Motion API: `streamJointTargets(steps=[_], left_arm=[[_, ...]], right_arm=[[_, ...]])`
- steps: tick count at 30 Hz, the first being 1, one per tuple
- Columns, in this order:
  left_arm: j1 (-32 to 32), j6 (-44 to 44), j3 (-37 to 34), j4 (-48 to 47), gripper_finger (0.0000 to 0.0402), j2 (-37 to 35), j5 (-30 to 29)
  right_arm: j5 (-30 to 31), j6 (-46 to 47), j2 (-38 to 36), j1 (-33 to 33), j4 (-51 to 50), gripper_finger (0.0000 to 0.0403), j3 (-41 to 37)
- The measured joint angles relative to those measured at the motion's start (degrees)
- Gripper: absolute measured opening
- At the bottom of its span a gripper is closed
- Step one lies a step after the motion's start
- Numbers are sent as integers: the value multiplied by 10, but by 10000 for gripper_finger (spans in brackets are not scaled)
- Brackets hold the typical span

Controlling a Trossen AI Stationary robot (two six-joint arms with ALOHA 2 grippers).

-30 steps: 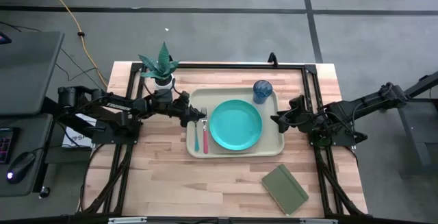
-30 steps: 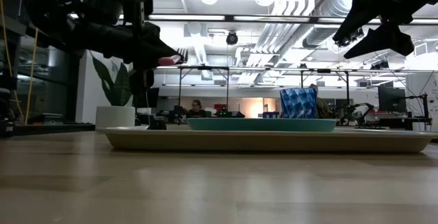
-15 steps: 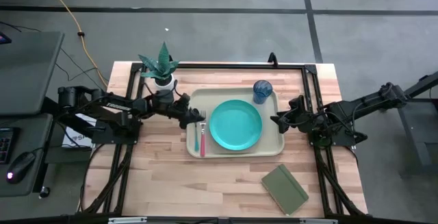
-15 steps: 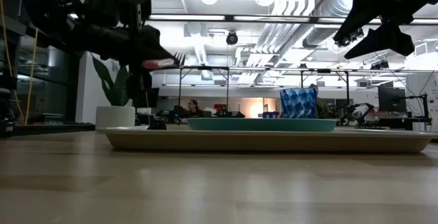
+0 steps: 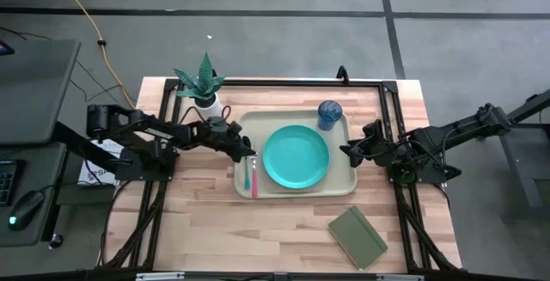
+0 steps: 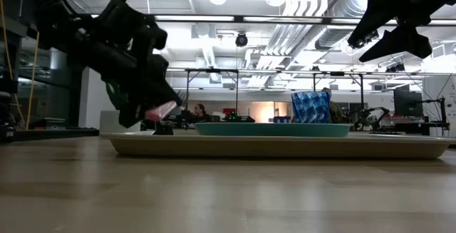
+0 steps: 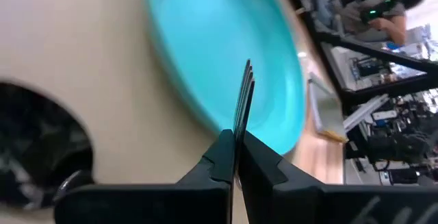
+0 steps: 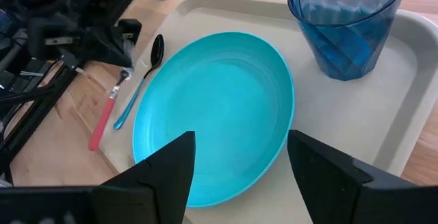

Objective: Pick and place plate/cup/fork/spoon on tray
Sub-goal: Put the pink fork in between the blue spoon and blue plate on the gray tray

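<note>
My left gripper (image 5: 243, 150) is shut on the fork (image 5: 254, 178), just above the left part of the beige tray (image 5: 344, 185). The red handle points toward the table's near edge. The blue-handled spoon (image 5: 247, 178) lies on the tray just left of the fork. The turquoise plate (image 5: 296, 155) lies flat in the tray's middle. The blue cup (image 5: 329, 113) stands in the tray's far right corner. My right gripper (image 5: 348, 152) is open and empty, high above the tray's right rim. My left gripper pinches the fork's metal head end (image 7: 243, 97) between its two fingers, and the tines stick out past the fingertips. The fingers slant down from the table's left. The red handle (image 8: 104, 122) runs from the gripper toward the near edge. Whether its free end touches the tray I cannot tell.
A potted plant in a white pot (image 5: 204, 92) stands at the far left, close behind my left arm. A dark green notebook (image 5: 357, 236) lies near the front right. Bare wood lies along the near side of the table.
My left gripper has gone down toward the tray's left part and tipped its fingers downward, still shut on the fork. The fork has come down with it, from well above the tray to just over it, next to the spoon.
</note>
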Motion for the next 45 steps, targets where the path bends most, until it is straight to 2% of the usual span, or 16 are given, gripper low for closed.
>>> streamJointTargets(steps=[9,16,22,31,45], left_arm=[[13,-9,0,17,0,47,-30],[20,-12,0,14,0,47,-32],[20,-11,0,-17,0,47,-59],[20,18,0,-28,0,47,-67],[19,48,0,-28,0,47,-111]], right_arm=[[0,0,0,0,-4,225,0],[0,0,0,0,-4,225,0],[0,0,0,0,-4,225,0],[0,0,0,0,-4,225,0],[0,11,0,0,-4,225,0]])
